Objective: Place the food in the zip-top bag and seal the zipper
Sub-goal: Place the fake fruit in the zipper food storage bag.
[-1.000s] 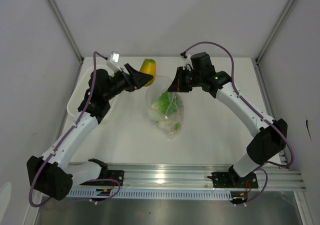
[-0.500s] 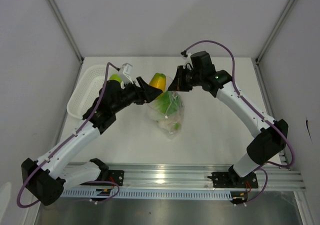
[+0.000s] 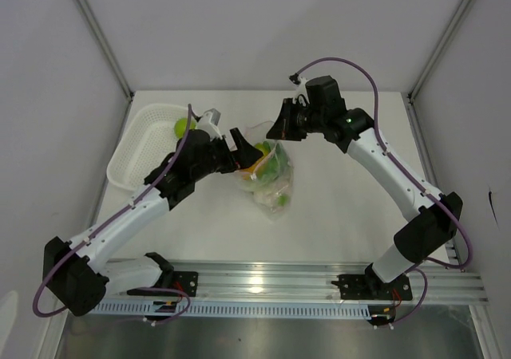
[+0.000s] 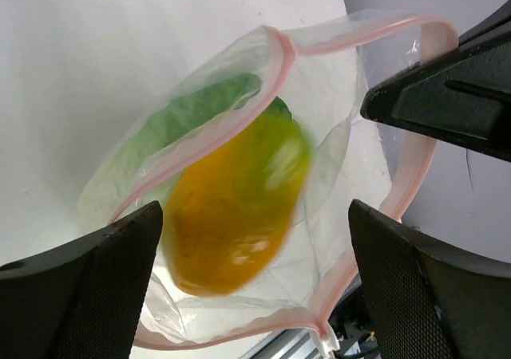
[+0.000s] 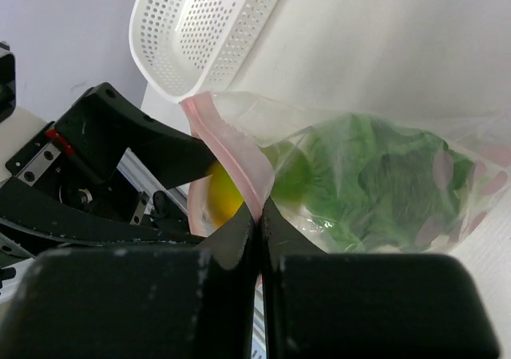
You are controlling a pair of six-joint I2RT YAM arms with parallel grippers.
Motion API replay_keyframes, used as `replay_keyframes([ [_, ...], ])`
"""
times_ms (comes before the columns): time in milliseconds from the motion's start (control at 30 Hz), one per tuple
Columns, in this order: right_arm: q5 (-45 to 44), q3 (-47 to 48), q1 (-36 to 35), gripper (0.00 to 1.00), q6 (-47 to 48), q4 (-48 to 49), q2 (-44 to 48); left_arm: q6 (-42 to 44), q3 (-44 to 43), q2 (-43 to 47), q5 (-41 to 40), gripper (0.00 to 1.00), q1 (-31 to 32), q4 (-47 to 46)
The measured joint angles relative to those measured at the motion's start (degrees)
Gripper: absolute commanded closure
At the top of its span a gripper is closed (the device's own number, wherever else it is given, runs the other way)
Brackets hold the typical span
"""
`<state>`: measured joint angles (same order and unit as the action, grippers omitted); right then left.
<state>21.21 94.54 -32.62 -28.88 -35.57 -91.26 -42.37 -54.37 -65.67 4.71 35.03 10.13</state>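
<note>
While you read the top view, zip-top bag (image 3: 271, 185): it lies near the middle of the surface (image 3: 351, 215), with its mouth raised toward twelve o'clock and its body trailing toward six.
Right hand (image 5: 257, 215): the fingers are together, clamped on the zipper (image 5: 231, 155) at one point of the mouth. From above, it reaches in from one o'clock of the bag. You can take it that this grip lifts the lip so the mouth stands as a wide loop for dropping food through.
Left hand (image 3: 243, 147): the fingers are well apart and grip nothing. It is poised at the mouth from nine o'clock, and its own camera looks straight into the opening.
Orange fruit (image 4: 231, 207): it is blurred and sits inside the zipper's loop, between the two fingers. As far as you can tell it touches neither, so it reads as let go and going in.
Cabbage (image 4: 200, 108): it is already inside, against the bag wall at eleven o'clock of the fruit in the wrist view.
Basket (image 3: 132, 155): white mesh, at nine to ten o'clock of the bag and apart from it.
Green apple (image 3: 184, 126): it is in the basket, partly behind the left arm, and is yours to fetch yet.
Step in hand: loading. The seal is not yet begun and the strip gapes open.
Risk: if you slacken the right grip early, the mouth may slump shut.
</note>
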Motion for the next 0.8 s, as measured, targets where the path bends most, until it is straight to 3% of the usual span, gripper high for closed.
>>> replay_keyframes([
  [267, -0.4, 0.0, 0.0, 0.98, 0.2, -0.5, 0.0, 4.2, 0.0, 7.1, -6.3, 0.0, 0.1, 0.2],
  [567, -0.9, 0.0, 0.4, 0.98, 0.5, -0.7, 0.0, 9.6, 0.4, 10.3, -21.2, 0.0, -1.3, -1.9],
  [700, -0.8, 0.0, 1.0, 0.98, 0.7, -0.7, 0.0, 8.7, 0.5, 8.4, -23.6, 0.01, -7.0, -2.3],
  [800, -0.8, -0.3, 1.4, 0.98, 0.9, -0.6, 0.0, 7.0, 0.6, 4.7, -23.6, 0.0, -15.6, -2.2],
])
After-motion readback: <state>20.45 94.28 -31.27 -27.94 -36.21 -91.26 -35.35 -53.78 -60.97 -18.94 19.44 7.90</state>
